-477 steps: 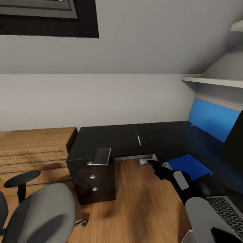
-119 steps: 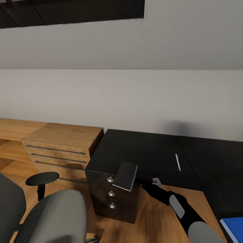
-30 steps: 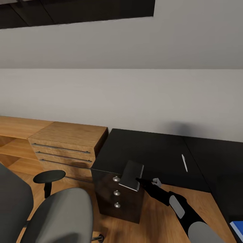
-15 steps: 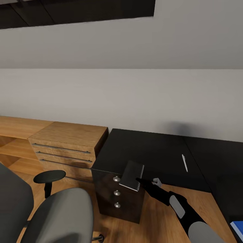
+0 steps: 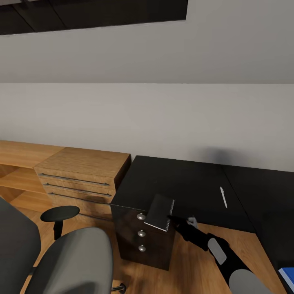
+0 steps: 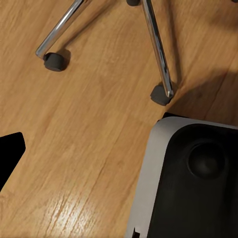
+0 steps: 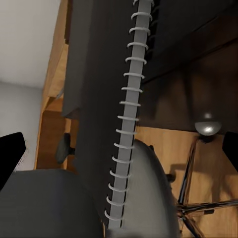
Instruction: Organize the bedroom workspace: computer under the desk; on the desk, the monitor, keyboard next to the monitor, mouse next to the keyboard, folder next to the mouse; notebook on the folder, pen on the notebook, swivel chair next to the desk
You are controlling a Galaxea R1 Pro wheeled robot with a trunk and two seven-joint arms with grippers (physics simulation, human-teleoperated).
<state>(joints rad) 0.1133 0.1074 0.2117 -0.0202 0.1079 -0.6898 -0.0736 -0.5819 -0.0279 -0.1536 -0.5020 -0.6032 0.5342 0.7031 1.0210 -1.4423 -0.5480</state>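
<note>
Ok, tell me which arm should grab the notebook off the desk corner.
Right. The right gripper is already at the notebook on the desk corner; the left wrist view looks down at floor and chair legs.

I'm in a home study corner, a bedroom workspace by the look of it: a glossy black-topped desk [image 5: 183, 183] with a drawer unit on round silver knobs [image 5: 141, 233] stands against a plain white wall under a sloping ceiling. Just beside it sits a low light-wood cabinet [image 5: 81, 173] with long drawer pulls, all on a warm wood-plank floor [image 6: 79, 148]. A grey padded swivel chair [image 5: 69, 261] with a black armrest stands near me, its chrome legs and castors on those planks.
</note>
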